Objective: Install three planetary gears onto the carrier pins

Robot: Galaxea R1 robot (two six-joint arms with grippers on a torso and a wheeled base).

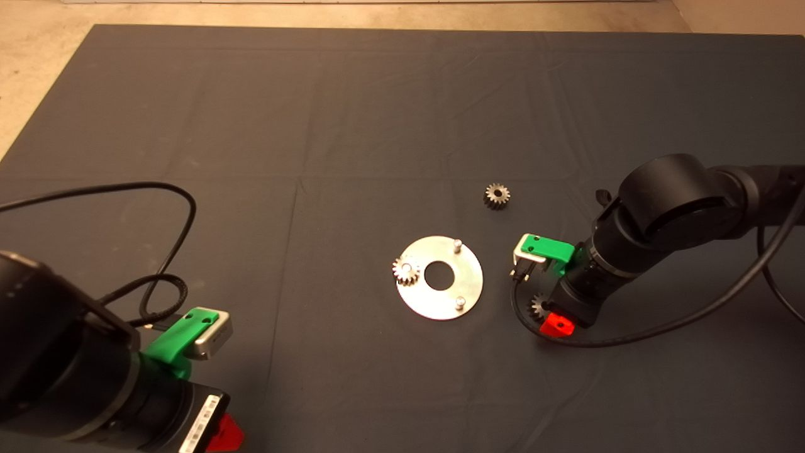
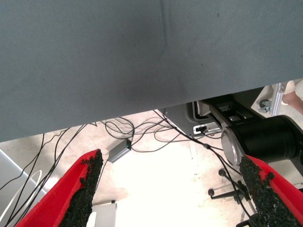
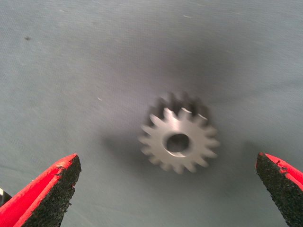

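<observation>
Right gripper point(image 1: 548, 314) spread wide, hanging directly over a loose gear point(image 1: 539, 306) on the dark mat point(image 1: 314, 126) — in the right wrist view, the two black-padded fingers point(image 3: 57, 189) well apart on either side of that gear point(image 3: 178, 134), touching nothing, holding nothing. Gear lying flat, bore upward, just to the right of the round silver plate point(image 1: 440, 277).

Left gripper point(image 1: 223, 434) parked at the lower left edge of the mat, also spread and empty; its wrist view showing fingers point(image 2: 87, 184) apart over the mat's edge, with cables point(image 2: 142, 132) and a small grey box point(image 2: 119, 151) on the pale floor beyond.

On the plate, near the middle of the mat: one gear point(image 1: 406, 271) seated at the left rim over a pin, two bare carrier pins point(image 1: 458, 243) standing upright — one at the upper right, the other point(image 1: 460, 302) at the lower right — around the large centre hole. A third gear point(image 1: 497, 195) lying alone on the mat beyond the plate, up and to the right, apart from both plate and gripper.
</observation>
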